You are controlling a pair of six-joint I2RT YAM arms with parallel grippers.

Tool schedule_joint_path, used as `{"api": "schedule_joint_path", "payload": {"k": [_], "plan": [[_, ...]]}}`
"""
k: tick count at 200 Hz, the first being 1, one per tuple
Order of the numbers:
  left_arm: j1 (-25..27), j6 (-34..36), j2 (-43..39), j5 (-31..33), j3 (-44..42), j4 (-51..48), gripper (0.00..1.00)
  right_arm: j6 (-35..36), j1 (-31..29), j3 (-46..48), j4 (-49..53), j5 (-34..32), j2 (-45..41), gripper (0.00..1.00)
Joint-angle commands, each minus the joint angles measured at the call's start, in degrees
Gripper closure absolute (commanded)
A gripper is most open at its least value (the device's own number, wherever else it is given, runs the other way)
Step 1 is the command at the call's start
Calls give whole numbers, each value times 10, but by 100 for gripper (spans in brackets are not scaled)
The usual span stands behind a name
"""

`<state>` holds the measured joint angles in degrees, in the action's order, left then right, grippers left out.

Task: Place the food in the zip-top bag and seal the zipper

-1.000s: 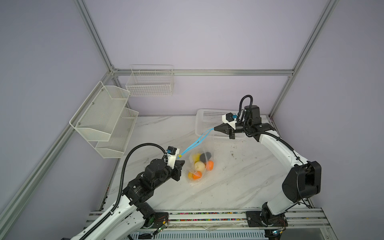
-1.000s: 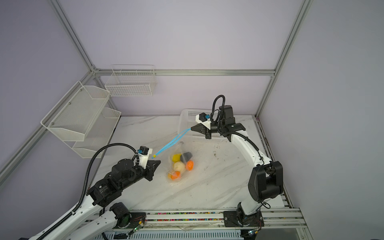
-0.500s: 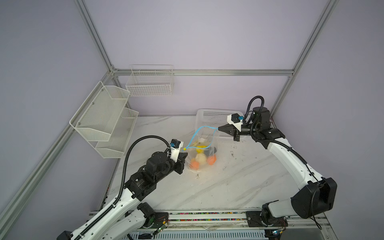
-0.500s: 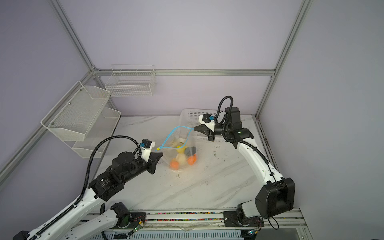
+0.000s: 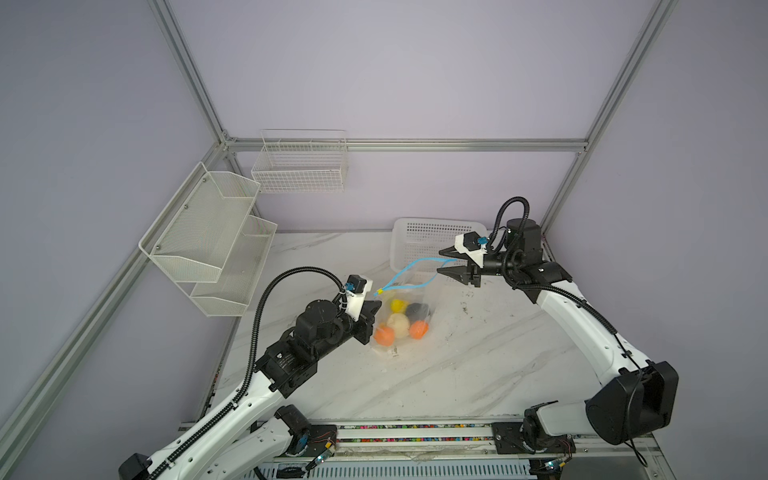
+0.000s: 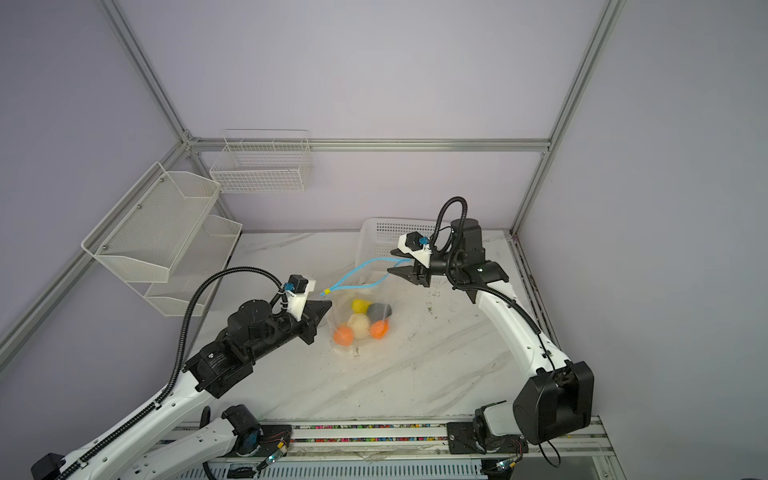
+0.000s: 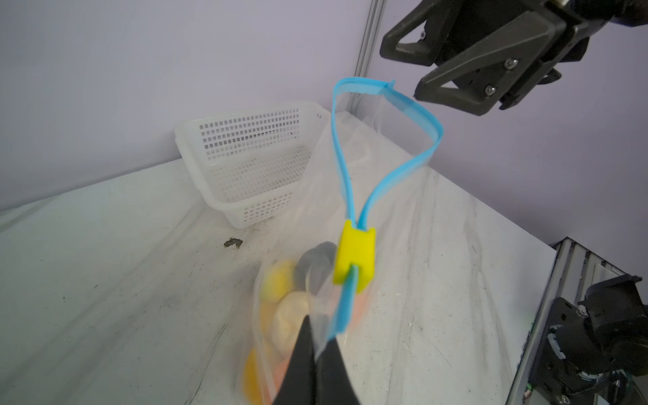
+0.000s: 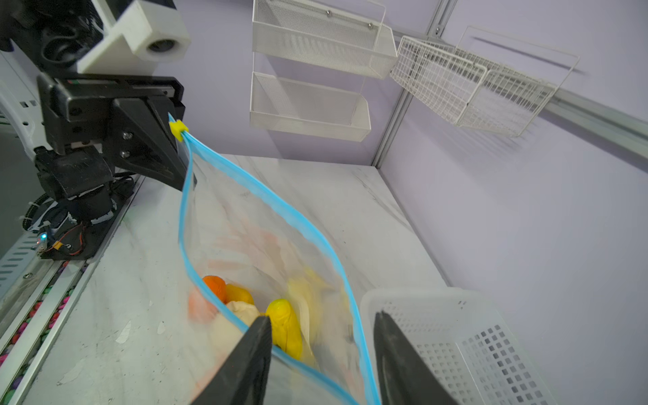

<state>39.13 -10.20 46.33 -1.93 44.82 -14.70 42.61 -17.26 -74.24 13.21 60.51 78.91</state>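
Note:
The zip-top bag [image 5: 419, 297] rests on the marble table with the food [image 5: 398, 324] inside: orange, yellow, cream and black pieces [image 8: 284, 324]. Its light-blue zipper [image 5: 417, 262] arches up in a slack open loop [image 7: 419, 121]. The yellow slider [image 7: 354, 257] sits at the loop's left end. My left gripper [image 7: 315, 338] is shut on the bag's edge just behind the slider [image 6: 326, 292]. My right gripper [image 5: 442, 261] is open, and the zipper's far end [image 8: 361, 336] passes loose between its fingers. Nothing is pinched there [image 6: 391, 262].
A white perforated basket [image 5: 415, 235] stands at the back, right behind my right gripper and the bag. White mesh shelves [image 5: 208, 237] and a wire basket [image 5: 301, 166] hang on the left and rear walls. A metal rail [image 5: 415, 432] runs along the table's front edge.
The zipper was stretched taut between both grippers. The gap between the grippers narrowed, the strip slackened into a loop, and my right gripper opened and let go of its end.

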Motion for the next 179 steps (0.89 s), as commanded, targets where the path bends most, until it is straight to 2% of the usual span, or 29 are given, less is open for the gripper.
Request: {"api": "schedule_joint_path", "payload": {"k": [1, 24, 56, 90, 120, 140, 160, 179], "plan": [[1, 25, -6, -6, 17, 32, 100, 34, -38, -38, 9, 4, -29, 47], [1, 32, -5, -8, 14, 41, 100, 88, -100, -62, 74, -27, -20, 43], [1, 38, 3, -16, 16, 41, 100, 101, -181, -66, 73, -80, -5, 31], [1, 43, 6, -18, 18, 45, 100, 143, -208, -134, 125, -116, 61, 26], [0, 47, 7, -14, 19, 49, 100, 189, -224, -215, 220, -128, 121, 31], [0, 48, 8, -16, 19, 52, 100, 194, -231, -227, 239, -120, 132, 34], [0, 52, 10, -18, 23, 47, 100, 194, -233, -232, 258, -130, 139, 41], [0, 58, 10, -18, 24, 42, 100, 192, -233, -242, 276, -139, 146, 52]]}}
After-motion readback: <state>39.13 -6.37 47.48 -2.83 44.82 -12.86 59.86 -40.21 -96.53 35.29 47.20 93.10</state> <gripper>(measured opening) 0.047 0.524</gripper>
